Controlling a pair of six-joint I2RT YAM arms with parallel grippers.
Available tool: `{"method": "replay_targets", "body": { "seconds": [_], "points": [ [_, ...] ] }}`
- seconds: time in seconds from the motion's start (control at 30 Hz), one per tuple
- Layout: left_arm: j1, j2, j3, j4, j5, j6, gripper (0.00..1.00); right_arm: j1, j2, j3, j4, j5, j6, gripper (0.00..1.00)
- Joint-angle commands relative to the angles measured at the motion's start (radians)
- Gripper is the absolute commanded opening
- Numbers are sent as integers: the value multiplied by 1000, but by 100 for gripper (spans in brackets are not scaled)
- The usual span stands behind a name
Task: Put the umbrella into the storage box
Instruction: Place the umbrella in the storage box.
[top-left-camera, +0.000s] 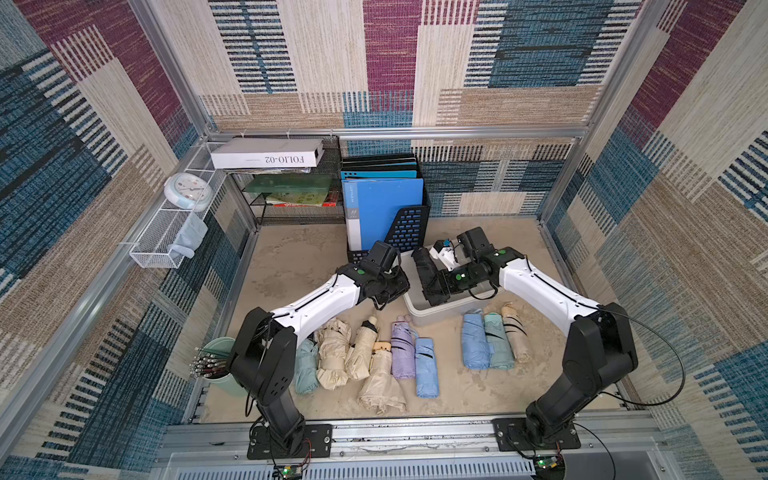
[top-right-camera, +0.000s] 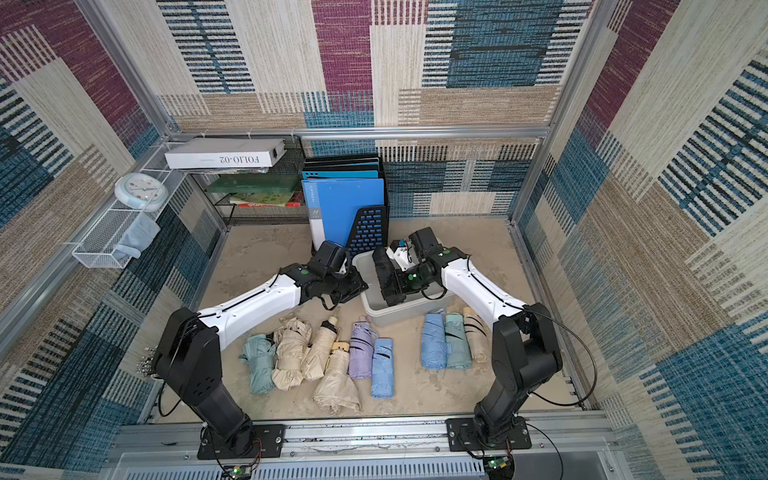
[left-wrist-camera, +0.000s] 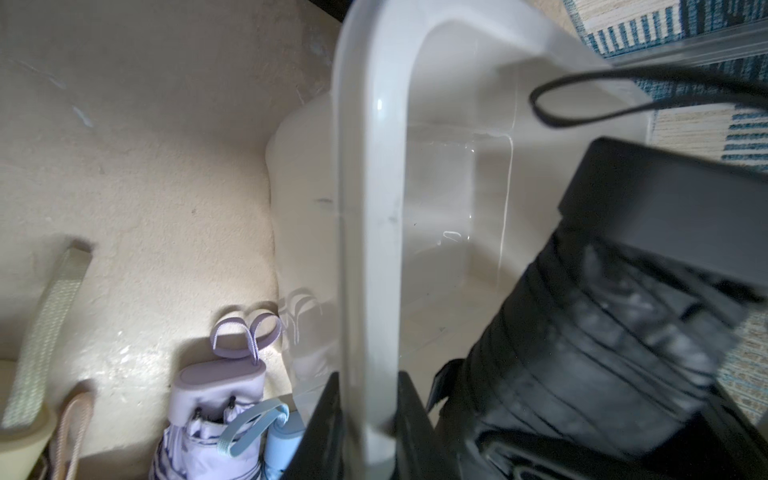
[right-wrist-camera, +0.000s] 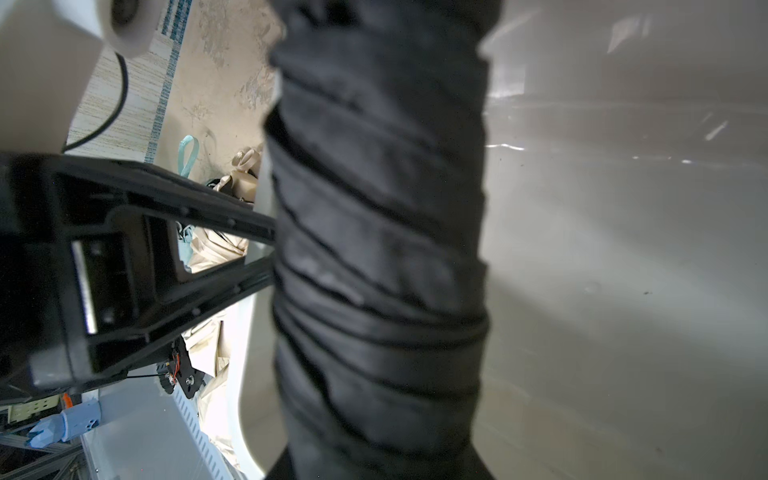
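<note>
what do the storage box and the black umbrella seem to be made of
The storage box: pale, slightly translucent plastic, smooth and glossy, judging by the highlights on its walls and rolled rim. The black umbrella: probably thin synthetic fabric, matte, lying in soft creased folds.

The left arm (top-left-camera: 316, 301) and right arm (top-left-camera: 540, 286) have white shells and black joints. Each wears a small green dot (top-left-camera: 361, 272). A thin black cable (top-left-camera: 683, 374) loops out. Black base plates (top-left-camera: 320, 434) show screws. The left hand (left-wrist-camera: 368, 415) looks black, maybe.
</note>
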Motion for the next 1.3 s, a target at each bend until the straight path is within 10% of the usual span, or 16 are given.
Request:
{"method": "replay_targets", "body": {
  "seconds": [0.0,0.6,1.0,1.27],
  "points": [
    [4,4,11,-85,-27,80,17,8,-17,-23,68,-37,39,12],
    [1,1,10,-25,1,54,17,71,80,-102,217,-85,256,12],
    [2,6,18,9,3,27,33,71,146,-79,248,58,281,56],
    [2,-9,27,14,-9,44,39,68,178,-41,229,156,236,51]
  ]
}}
